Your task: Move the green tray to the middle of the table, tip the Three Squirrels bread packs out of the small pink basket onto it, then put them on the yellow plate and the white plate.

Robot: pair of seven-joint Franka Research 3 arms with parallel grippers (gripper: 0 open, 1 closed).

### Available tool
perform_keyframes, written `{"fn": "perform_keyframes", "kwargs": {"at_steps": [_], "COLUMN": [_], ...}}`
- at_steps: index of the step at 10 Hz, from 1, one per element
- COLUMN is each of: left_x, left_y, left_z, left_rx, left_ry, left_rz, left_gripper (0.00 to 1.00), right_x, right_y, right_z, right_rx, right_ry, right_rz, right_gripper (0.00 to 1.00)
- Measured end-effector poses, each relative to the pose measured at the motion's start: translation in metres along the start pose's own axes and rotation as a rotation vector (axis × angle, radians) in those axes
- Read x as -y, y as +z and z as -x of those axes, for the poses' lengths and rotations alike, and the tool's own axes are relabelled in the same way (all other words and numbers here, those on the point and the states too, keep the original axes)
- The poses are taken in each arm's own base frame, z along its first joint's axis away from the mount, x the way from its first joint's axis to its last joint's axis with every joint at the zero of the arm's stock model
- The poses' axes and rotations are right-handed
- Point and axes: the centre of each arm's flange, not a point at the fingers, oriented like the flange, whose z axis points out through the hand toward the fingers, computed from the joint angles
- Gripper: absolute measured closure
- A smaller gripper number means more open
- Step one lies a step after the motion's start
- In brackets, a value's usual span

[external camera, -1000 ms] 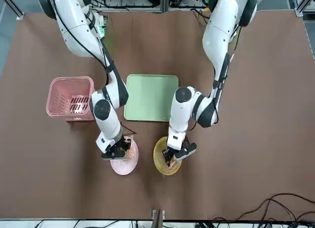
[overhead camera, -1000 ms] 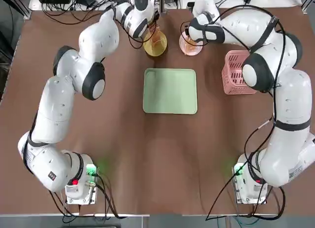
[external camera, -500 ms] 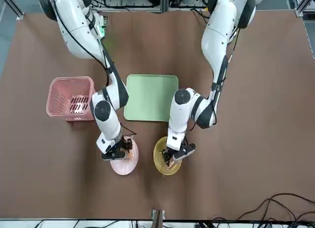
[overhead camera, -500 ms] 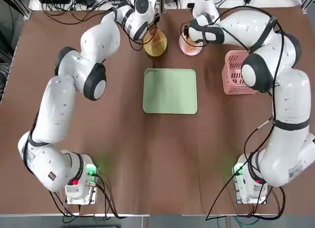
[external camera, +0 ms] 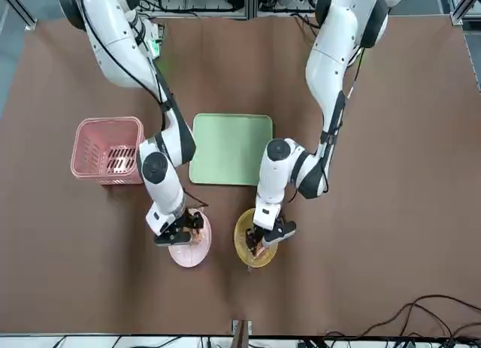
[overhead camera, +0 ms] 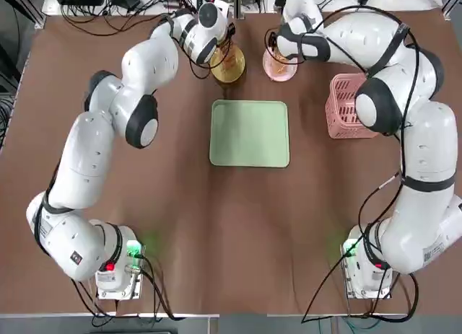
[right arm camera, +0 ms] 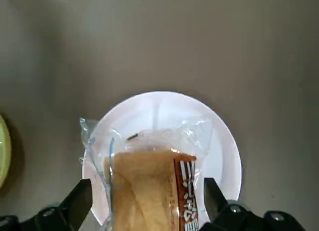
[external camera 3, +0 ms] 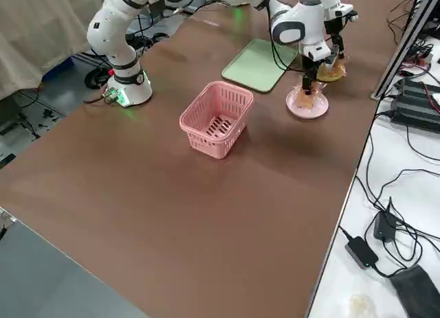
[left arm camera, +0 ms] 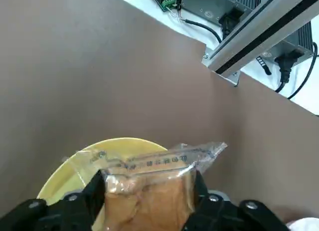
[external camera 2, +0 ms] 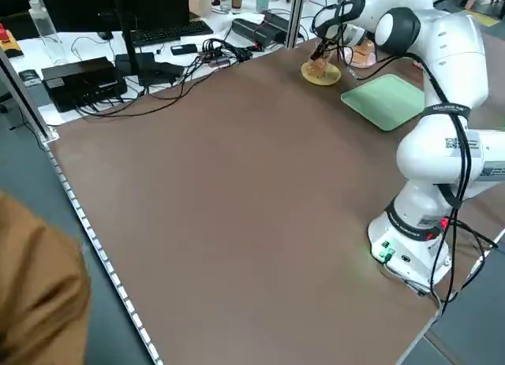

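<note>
The green tray [overhead camera: 250,133] lies bare at mid-table. Beyond it sit the yellow plate [overhead camera: 228,64] and the white plate [overhead camera: 280,66]. My left gripper [overhead camera: 219,51] hangs over the yellow plate [left arm camera: 65,176], open, with one bread pack [left arm camera: 149,183] resting on the plate between its fingers, close to both. My right gripper [overhead camera: 277,53] is open over the white plate [right arm camera: 219,146]; a second bread pack [right arm camera: 144,186] lies there with a gap to each finger. The small pink basket [overhead camera: 347,107] stands upright to the right of the tray, nothing visible inside.
Cables, power boxes and an aluminium rail [left arm camera: 259,36] line the table's far edge just behind the plates. Both arm bases [overhead camera: 119,265] sit at the near edge. The table [overhead camera: 231,226] is covered in brown cloth.
Both grippers have spread their fingers away from the bread packs, which now rest on the plates. The left wrist has sunk slightly.
</note>
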Motion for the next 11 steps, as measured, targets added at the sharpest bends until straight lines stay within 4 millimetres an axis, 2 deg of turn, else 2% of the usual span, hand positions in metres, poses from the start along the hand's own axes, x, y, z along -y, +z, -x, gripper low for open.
{"fn": "perform_keyframes", "kwargs": {"at_steps": [1,2,3,5,7,8,10,11], "left_x": [0.000,-0.001,-0.001,-0.001,-0.004,-0.007,-0.013,-0.018], "left_y": [0.000,0.000,0.000,0.000,-0.004,-0.008,-0.023,-0.035], "left_z": [0.001,0.001,0.001,0.001,-0.004,-0.007,-0.014,-0.020], "left_rx": [0.000,0.000,0.000,-0.002,-0.009,-0.011,-0.005,-0.002], "left_ry": [0.002,0.002,0.002,0.002,0.000,-0.002,-0.007,-0.011], "left_rz": [0.000,0.000,0.000,0.002,0.007,0.003,-0.026,-0.046], "left_gripper": [0.06,0.05,0.05,0.04,0.00,0.00,0.00,0.00], "right_x": [-0.003,-0.012,-0.031,-0.086,-0.151,-0.184,-0.238,-0.257], "right_y": [-0.020,-0.049,-0.087,-0.174,-0.259,-0.296,-0.348,-0.362], "right_z": [-0.004,-0.010,-0.018,-0.026,-0.017,-0.007,0.016,0.025], "right_rx": [0.014,0.029,0.044,0.079,0.125,0.160,0.206,0.224], "right_ry": [0.005,0.017,0.035,0.072,0.077,0.090,0.104,0.119], "right_rz": [0.008,0.017,0.025,0.035,0.044,0.026,0.002,0.005], "right_gripper": [0.01,0.01,0.01,0.01,0.01,0.01,0.01,0.01]}}
